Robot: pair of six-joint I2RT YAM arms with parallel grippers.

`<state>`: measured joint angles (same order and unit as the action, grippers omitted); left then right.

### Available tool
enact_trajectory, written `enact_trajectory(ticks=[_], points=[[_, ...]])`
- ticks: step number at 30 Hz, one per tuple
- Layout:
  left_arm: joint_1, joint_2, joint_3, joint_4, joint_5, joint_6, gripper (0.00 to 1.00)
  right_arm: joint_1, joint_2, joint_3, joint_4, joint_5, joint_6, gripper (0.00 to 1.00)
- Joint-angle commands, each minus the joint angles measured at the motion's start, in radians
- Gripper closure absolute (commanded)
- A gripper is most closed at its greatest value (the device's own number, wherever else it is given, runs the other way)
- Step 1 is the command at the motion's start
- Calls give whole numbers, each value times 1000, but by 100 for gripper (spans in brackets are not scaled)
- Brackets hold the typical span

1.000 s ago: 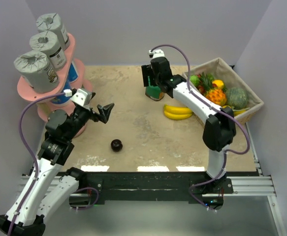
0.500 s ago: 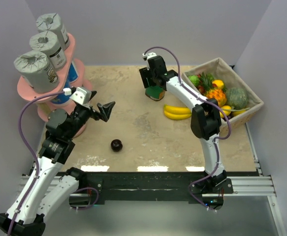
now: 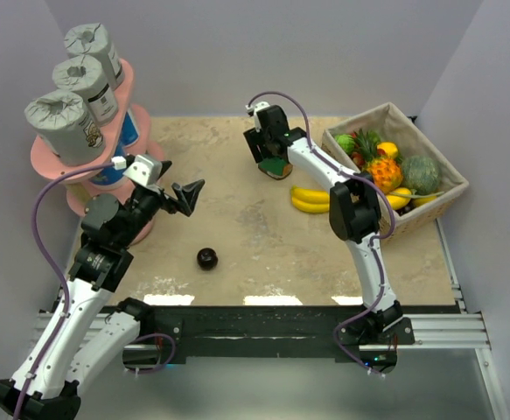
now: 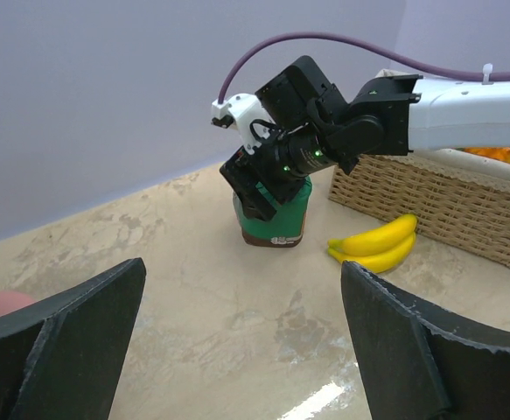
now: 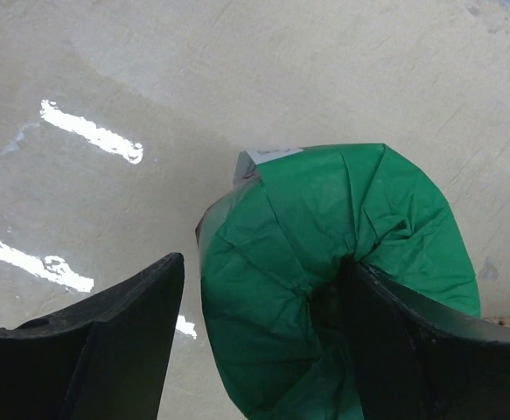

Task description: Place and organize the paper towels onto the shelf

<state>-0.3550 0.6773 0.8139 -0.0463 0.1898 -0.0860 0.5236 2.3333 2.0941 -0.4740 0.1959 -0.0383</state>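
The pink two-tier shelf (image 3: pixel 125 80) stands at the far left. Three grey paper towel rolls (image 3: pixel 60 122) sit in a row on its top board, and a white-and-blue roll (image 3: pixel 133 131) shows on the lower board. One green roll (image 3: pixel 277 166) stands upright on the table at the back middle, also in the left wrist view (image 4: pixel 276 219). My right gripper (image 5: pixel 263 350) is open and low over this roll (image 5: pixel 324 254): one finger is outside its wall with a small gap, the other over its dimple. My left gripper (image 4: pixel 246 350) is open and empty beside the shelf.
A small dark ball (image 3: pixel 207 258) lies on the table in front of my left arm. Bananas (image 3: pixel 311 199) lie beside a wicker fruit basket (image 3: pixel 438 157) at the right. Walls close in at the back and both sides.
My right arm has folded its elbow leftward and the gripper has moved down over the green roll. The left arm has not moved.
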Motion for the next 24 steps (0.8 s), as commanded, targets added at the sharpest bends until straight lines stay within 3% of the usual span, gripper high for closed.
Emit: enact_trajectory(ticks=[1, 17, 24], points=[[1, 2, 7, 48, -4, 3, 2, 3, -25, 23, -25, 27, -34, 28], [1, -7, 7, 14, -38, 12, 2, 10, -106, -51, 7, -10, -45, 52], [1, -25, 7, 16, -53, 15, 3, 130, -212, -134, 72, -46, -25, 55]])
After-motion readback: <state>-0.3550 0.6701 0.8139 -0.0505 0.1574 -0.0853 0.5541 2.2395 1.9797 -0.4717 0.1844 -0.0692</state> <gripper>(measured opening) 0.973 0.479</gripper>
